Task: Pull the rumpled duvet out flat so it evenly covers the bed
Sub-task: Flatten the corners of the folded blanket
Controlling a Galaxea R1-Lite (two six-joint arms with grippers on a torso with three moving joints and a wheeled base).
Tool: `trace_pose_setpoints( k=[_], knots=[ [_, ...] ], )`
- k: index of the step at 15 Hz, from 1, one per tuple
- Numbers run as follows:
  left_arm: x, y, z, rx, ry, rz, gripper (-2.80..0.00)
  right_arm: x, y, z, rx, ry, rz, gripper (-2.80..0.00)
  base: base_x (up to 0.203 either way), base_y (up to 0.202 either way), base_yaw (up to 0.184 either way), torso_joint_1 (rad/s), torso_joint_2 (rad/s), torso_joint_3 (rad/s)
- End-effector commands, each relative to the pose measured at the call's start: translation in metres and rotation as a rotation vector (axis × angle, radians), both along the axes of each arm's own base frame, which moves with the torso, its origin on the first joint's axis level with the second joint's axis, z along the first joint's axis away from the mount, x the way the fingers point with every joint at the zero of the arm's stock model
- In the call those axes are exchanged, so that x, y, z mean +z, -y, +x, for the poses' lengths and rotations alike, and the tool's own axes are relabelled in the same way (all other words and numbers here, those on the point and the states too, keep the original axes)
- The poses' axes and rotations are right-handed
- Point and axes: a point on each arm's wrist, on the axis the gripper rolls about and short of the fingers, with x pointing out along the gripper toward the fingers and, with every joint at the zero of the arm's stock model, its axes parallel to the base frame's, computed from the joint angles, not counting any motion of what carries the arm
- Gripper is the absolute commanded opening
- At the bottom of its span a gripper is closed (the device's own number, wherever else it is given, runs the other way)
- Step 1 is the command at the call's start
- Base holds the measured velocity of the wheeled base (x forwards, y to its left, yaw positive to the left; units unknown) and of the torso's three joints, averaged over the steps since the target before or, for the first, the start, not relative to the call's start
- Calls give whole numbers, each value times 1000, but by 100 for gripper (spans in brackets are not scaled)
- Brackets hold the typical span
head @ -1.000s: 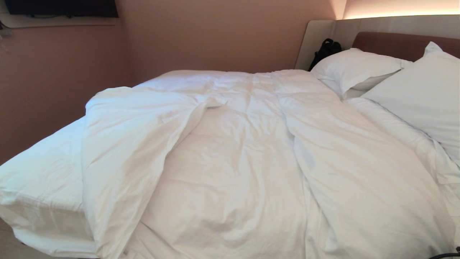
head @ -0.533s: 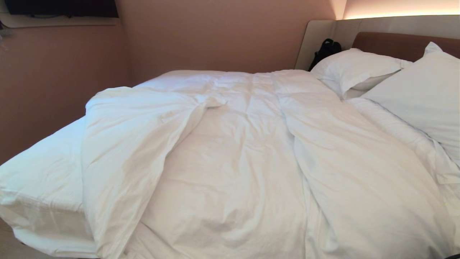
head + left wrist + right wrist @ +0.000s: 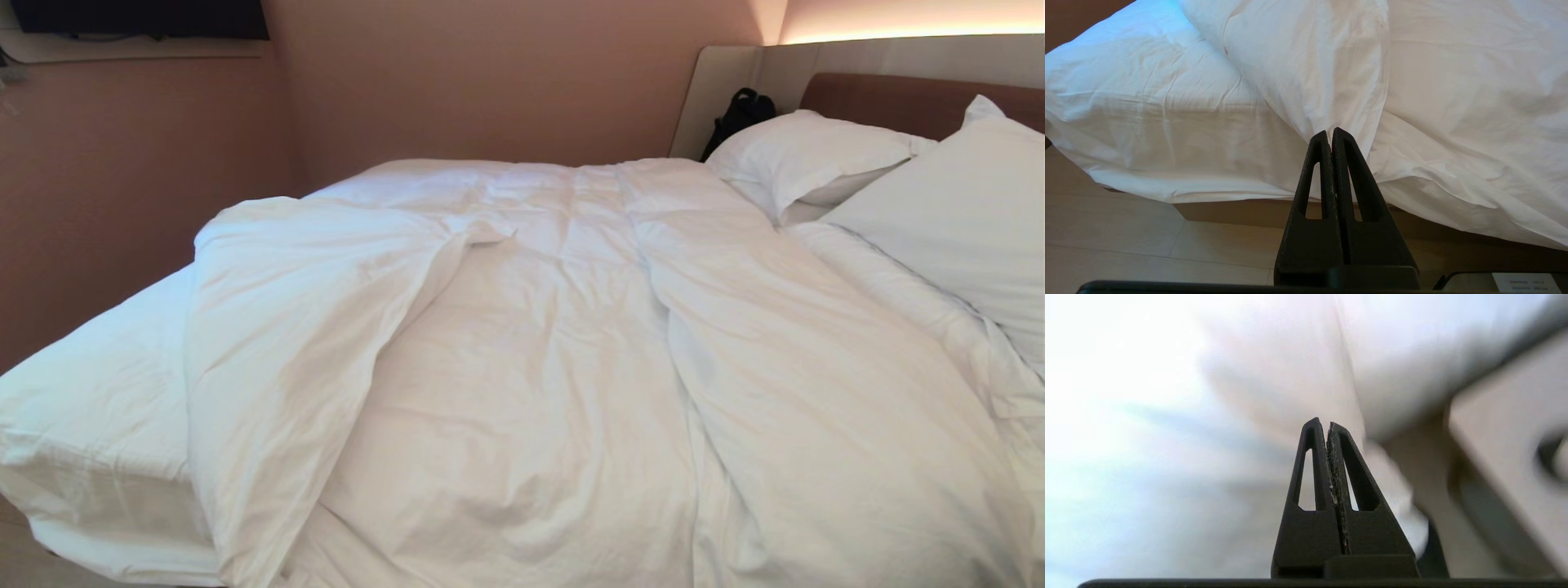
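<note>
Pinkish-brown walls (image 3: 490, 82), warm light strip (image 3: 906, 34) above, pale tiled floor (image 3: 1126, 245), dark screen (image 3: 139, 16)

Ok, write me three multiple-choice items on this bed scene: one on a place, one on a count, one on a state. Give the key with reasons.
1. Where does the black bag sit?
A. on the floor at the foot of the bed
B. at the headboard, behind the far pillow
C. on top of the duvet

2. How many pillows show in the head view?
A. two
B. four
C. none

3. How does the left pincer stand?
A. wide open
C. shut on a pillow
B. shut, holding nothing

Key: 1 B, the bag leans on the headboard beside the far pillow. 2 A, the far pillow and the near pillow. 3 B, its fingers meet with nothing between them, short of the duvet hanging off the bed.
</note>
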Motion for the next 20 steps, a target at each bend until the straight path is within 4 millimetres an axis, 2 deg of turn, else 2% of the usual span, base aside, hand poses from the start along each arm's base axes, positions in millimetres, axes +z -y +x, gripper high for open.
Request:
trace_pose_setpoints(
  k=[1,2,3,5,8,16,20],
  knots=[
    [0,0,0,0,-1,1,-280,25,-28,-32,136,-60,165,-280,0,0,0,0,0,0],
    [0,0,0,0,-1,0,-280,38,-31,-33,207,-43,222,-280,0,0,0,0,0,0],
    [0,0,0,1,-1,0,-280,42,-33,-32,257,-52,287,-280,0,0,0,0,0,0],
    [0,0,0,1,-1,0,-280,49,-29,-25,282,-40,301,-280,0,0,0,0,0,0],
    [0,0,0,1,-1,0,-280,64,-32,-16,418,16,316,-280,0,0,0,0,0,0],
    [0,0,0,1,-1,0,-280,72,-37,-11,498,32,314,-280,0,0,0,0,0,0],
    [0,0,0,1,-1,0,-280,72,-48,-7,619,11,306,-280,0,0,0,0,0,0]
  ],
)
